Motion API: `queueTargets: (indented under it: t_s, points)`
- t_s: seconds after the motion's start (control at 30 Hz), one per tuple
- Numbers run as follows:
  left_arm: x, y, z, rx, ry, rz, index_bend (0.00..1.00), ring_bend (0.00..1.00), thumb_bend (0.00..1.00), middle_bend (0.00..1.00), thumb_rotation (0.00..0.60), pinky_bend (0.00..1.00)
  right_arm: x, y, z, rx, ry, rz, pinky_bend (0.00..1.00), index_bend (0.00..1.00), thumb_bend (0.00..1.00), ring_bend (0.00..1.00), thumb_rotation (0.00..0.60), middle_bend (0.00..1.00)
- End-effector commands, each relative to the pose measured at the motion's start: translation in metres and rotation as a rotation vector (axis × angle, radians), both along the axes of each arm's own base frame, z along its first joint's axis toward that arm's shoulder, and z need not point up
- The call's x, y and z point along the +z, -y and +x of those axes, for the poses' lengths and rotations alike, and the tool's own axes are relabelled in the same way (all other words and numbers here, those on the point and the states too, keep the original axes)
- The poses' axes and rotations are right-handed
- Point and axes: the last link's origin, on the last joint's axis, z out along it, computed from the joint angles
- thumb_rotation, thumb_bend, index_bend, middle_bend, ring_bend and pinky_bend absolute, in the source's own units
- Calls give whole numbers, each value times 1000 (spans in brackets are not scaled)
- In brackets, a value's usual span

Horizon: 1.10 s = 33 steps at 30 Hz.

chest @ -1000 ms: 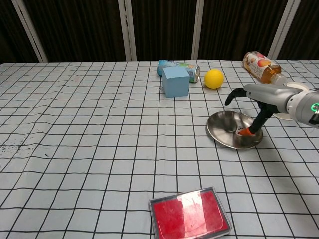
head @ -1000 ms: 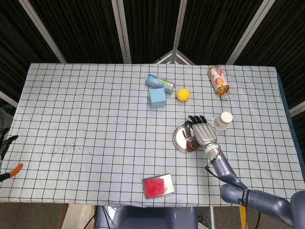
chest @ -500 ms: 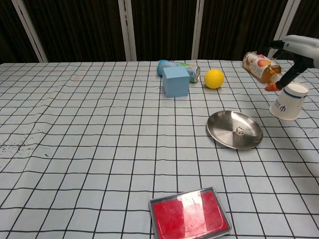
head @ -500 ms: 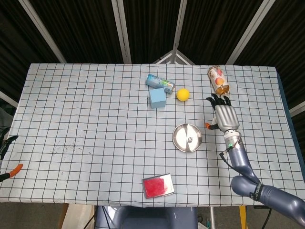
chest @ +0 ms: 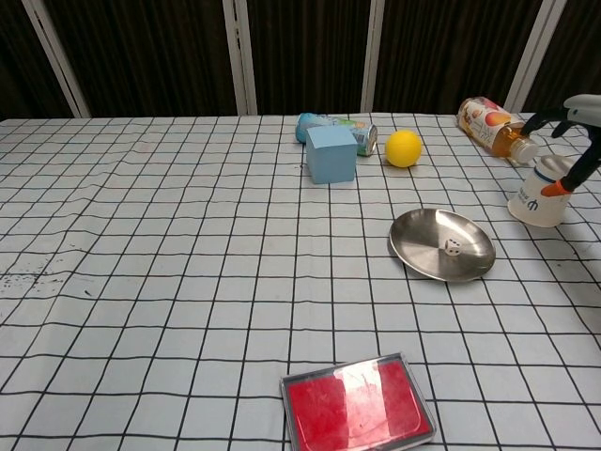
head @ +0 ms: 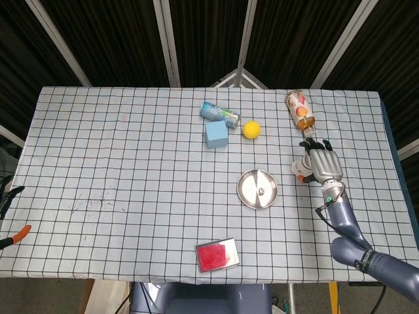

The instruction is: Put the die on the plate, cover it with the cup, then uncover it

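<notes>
The small white die [chest: 453, 248] [head: 260, 191] lies on the round metal plate [chest: 423, 235] [head: 249, 183], right of the table's middle. A white paper cup [chest: 535, 199] [head: 300, 171] stands on the cloth just right of the plate. My right hand [head: 323, 165] [chest: 573, 141] is at the cup's top and far side with its fingers spread. Its orange-tipped thumb [chest: 556, 188] is against the cup's upper wall, and the hand hides part of the cup in the head view. I cannot see a closed grip. My left hand is at the far left edge of the head view.
Behind the plate are a blue cube [chest: 331, 153], a lying can [chest: 340, 128], a yellow ball [chest: 403, 147] and a lying juice bottle [chest: 491, 126]. A red-lidded tin [chest: 357, 400] sits at the near edge.
The right hand lifted off the plate, leaving the die on it, swung right, and has now come down beside the cup's top.
</notes>
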Motion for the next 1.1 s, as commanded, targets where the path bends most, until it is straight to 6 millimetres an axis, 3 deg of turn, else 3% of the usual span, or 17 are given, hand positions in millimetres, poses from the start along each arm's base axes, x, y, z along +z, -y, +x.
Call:
queueTargets:
  t_s: [0.03,0.57,1.1]
  points:
    - [0,-1,-1,3,-2,-1,168,0,293,0,600,23,2,3,-3,-9,-18,-1,0,246,205,174,600,186]
    - [-4,-1,1,6,-16,-7,178,0,293,0,600,23,6,9,-21,-55,-51,3,0,358,205,174,600,308]
    - [-6,-2,1,8,-21,-12,187,0,293,0,600,23,5,9,-26,-49,-67,-1,0,433,226,216,600,419]
